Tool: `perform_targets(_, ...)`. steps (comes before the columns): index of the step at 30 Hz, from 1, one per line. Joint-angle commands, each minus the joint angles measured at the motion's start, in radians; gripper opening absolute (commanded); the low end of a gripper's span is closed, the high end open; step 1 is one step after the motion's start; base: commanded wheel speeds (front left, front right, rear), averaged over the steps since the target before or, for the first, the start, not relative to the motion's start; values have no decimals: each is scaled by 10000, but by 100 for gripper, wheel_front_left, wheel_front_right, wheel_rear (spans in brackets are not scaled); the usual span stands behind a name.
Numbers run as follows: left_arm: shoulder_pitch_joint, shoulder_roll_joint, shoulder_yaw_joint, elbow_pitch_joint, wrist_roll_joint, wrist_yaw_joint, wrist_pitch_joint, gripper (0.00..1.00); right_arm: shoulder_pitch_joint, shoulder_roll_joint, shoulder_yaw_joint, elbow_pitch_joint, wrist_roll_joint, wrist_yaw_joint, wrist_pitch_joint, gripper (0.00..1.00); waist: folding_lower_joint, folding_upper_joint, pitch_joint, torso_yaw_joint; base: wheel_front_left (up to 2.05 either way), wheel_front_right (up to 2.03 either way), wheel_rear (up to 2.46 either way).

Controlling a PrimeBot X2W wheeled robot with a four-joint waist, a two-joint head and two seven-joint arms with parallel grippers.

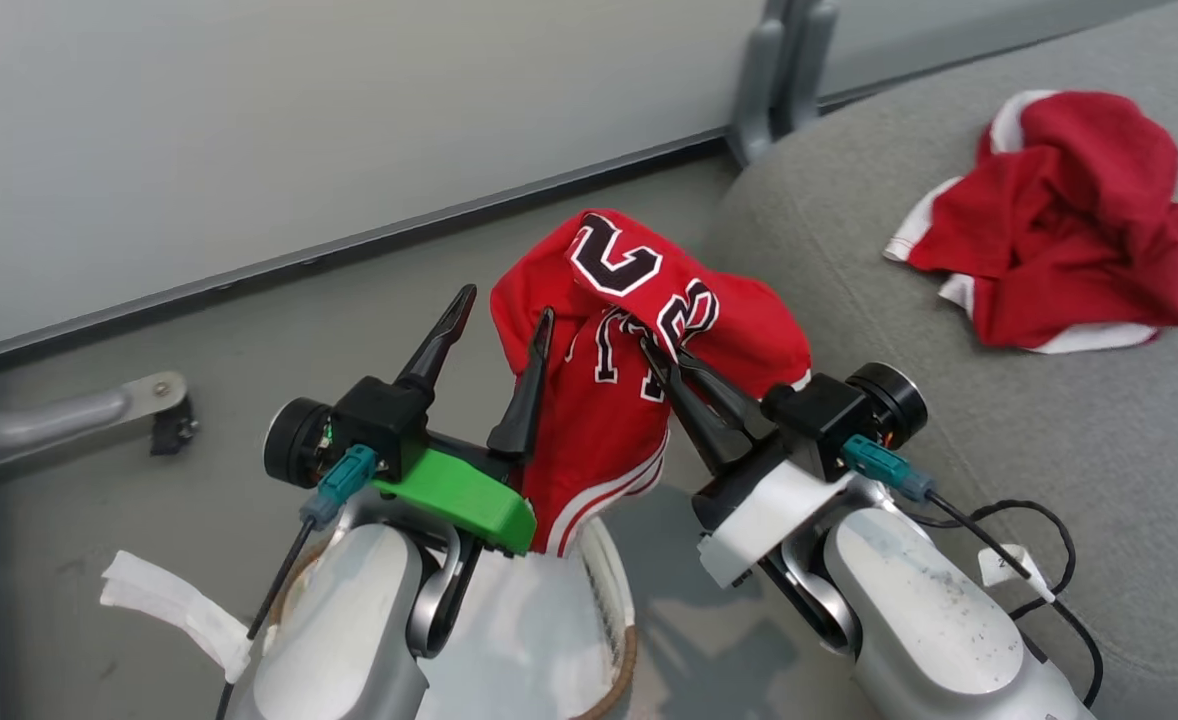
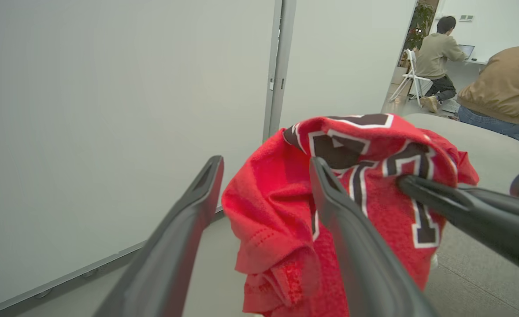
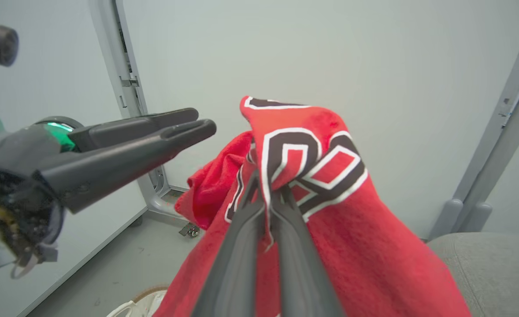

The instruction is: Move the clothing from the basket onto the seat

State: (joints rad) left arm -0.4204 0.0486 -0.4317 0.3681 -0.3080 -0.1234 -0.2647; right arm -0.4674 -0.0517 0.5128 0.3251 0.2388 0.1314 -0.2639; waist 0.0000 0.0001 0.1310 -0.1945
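Red numbered jersey (image 1: pixel 604 440) hangs pinched tight between the right gripper's (image 1: pixel 652 348) fingers. At its nine o'clock, the left gripper (image 1: pixel 506 302) stands wide, empty.

The left hand (image 1: pixel 505 305) has its two dark fingers spread wide apart. Just to its right, the right hand (image 1: pixel 651 348) has its fingers pressed together, pinching a fold of the numbered jersey (image 1: pixel 599 430). Both pale forearms rise side by side.
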Motion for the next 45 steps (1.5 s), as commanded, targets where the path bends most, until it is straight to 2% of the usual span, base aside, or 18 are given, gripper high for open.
perform_targets(1,188,47,45,22,-6,-45,6,100,105,10,-66,-92,-75,-14,-8,0,0,-1,515,-2429,0,0,0)
perform_targets(5,235,49,-20,-32,75,-61,6,100,85,2,-411,-274,-201,-14,-10,0,0,-1,655,-2933,0,0,0)
perform_targets(10,253,52,-40,-196,249,-78,6,100,-450,-138,-1255,-635,-482,-14,-10,0,0,-1,985,-3171,0,0,0)
perform_targets(16,-158,84,-494,-124,402,-76,6,100,-1975,-1476,-2716,-897,-1097,-14,-10,0,0,-1,1857,-2941,0,0,0)
perform_targets(21,-539,270,-833,-75,422,-76,6,100,-3397,-2569,-3943,-528,-1626,-14,-8,0,0,-1,2734,-2559,0,0,0)
perform_targets(24,-812,409,-889,-73,406,-77,8,100,-4128,-3119,-4314,-117,-2068,-14,-6,0,0,-1,3288,-2256,0,0,0)
perform_targets(27,-1033,557,-919,-6,465,-77,8,100,-4669,-3286,-4707,657,-2346,-14,-6,0,0,-1,3718,-2003,0,0,0)
perform_targets(35,-1492,697,-871,81,484,-78,6,100,-4940,-2834,-6225,3205,-3259,-16,-6,0,0,-1,4357,-1322,0,0,0)
perform_targets(37,-1481,636,-635,51,448,-78,8,100,-4699,-2648,-6723,3625,-3432,-16,-6,47,0,-1,4369,-1207,0,0,0)
perform_targets(38,-1448,631,-604,56,533,-78,6,100,-4568,-2563,-7018,3780,-3543,-16,-6,100,0,-1,4342,-1163,0,0,0)
perform_targets(42,-1137,566,-224,105,615,-78,6,100,-4021,-2148,-7990,3795,-3874,-14,-6,100,0,-1,4062,-1059,0,0,0)
perform_targets(45,-910,473,182,57,700,-78,6,100,-3440,-1910,-8312,3372,-3852,-16,-6,100,0,-1,3735,-1000,0,0,0)
